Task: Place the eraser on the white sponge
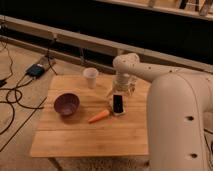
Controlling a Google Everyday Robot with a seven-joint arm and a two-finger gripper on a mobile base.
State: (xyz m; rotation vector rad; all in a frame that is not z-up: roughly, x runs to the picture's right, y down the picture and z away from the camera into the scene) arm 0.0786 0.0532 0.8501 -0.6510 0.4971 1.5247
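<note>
The black eraser [118,103] lies flat on top of the white sponge [118,113], right of the middle of the wooden table [85,135]. Only the sponge's pale edge shows around and below the slab. My gripper [121,92] hangs straight down from the white arm [165,85], just above the far end of the eraser. Its fingers look spread to either side, and nothing is between them.
An orange carrot [99,116] lies just left of the sponge. A purple bowl [66,103] sits at the table's left and a white paper cup [90,77] at the back. Cables and a power box [37,70] lie on the floor to the left.
</note>
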